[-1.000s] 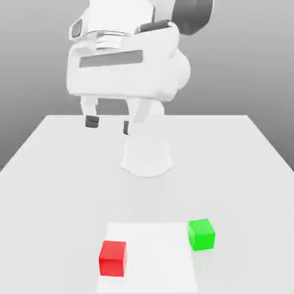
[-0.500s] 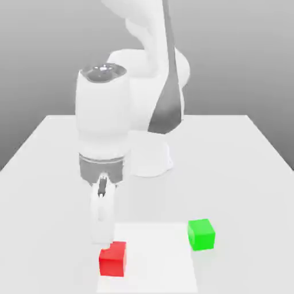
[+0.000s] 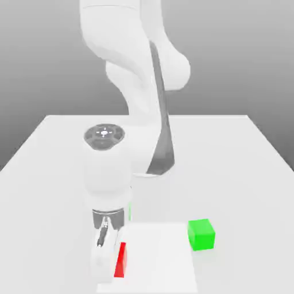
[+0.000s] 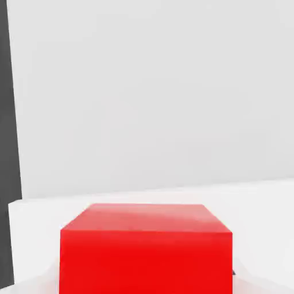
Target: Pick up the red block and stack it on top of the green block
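- End effector (image 3: 107,265): low at the red block (image 3: 120,262), its fingers closed in on the block's sides — shut as far as the block lets them, with the block in their grip.
- A second ago it hung high over the far part of the desk (image 3: 241,189), fingers spread wide; half a second ago it was just above the red block. Now it has come down over it and closed.
- Red block: on the white patch (image 3: 158,258), near its edge on the exterior view's left. It has not visibly moved or lifted from its earlier spot. The hand hides much of it in the exterior view; the hand view shows its top and one side face.
- Arm (image 3: 112,172): reaches forward from the far part of the desk, its wrist now lower and nearer the camera than in the earlier frames. A thin green sliver (image 3: 130,211) shows beside the wrist.
- Green block (image 3: 201,235): upright on the desk by the patch's edge on the exterior view's right, where it was before — well apart from the red block.
- Between the two blocks lies only flat white patch; nothing stands in the way there.
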Controlling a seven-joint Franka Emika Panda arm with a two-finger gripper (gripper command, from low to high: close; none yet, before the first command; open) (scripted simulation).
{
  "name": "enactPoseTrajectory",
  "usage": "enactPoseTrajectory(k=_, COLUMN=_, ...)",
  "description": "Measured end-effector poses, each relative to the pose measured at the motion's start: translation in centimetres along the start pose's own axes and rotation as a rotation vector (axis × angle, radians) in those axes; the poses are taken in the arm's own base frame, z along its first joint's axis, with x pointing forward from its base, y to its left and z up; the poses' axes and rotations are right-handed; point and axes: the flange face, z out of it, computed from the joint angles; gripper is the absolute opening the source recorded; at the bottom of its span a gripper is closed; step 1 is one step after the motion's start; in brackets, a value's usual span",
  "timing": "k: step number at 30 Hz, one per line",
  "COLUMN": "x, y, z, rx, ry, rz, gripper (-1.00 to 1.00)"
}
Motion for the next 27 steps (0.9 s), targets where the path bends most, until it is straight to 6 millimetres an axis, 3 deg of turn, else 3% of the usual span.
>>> enactPoseTrajectory(k=3, x=0.0, y=0.1, z=-3.3, rx=0.000, ry=0.001, rz=-0.001, gripper=-1.00)
enactPoseTrajectory(k=5, x=-1.1, y=1.8, z=-4.8, rx=-0.004, ry=-0.008, rz=-0.016, gripper=-1.00)
enactPoseTrajectory(k=11, x=-5.8, y=10.9, z=-7.4, rx=-0.015, ry=-0.030, rz=-0.115, gripper=-1.00)
enactPoseTrajectory(k=19, x=-6.5, y=20.1, z=-8.0, rx=-0.003, ry=-0.003, rz=-0.165, gripper=-1.00)
enactPoseTrajectory(k=27, x=-6.7, y=20.3, z=-5.0, rx=0.012, ry=0.003, rz=-0.162, gripper=-1.00)
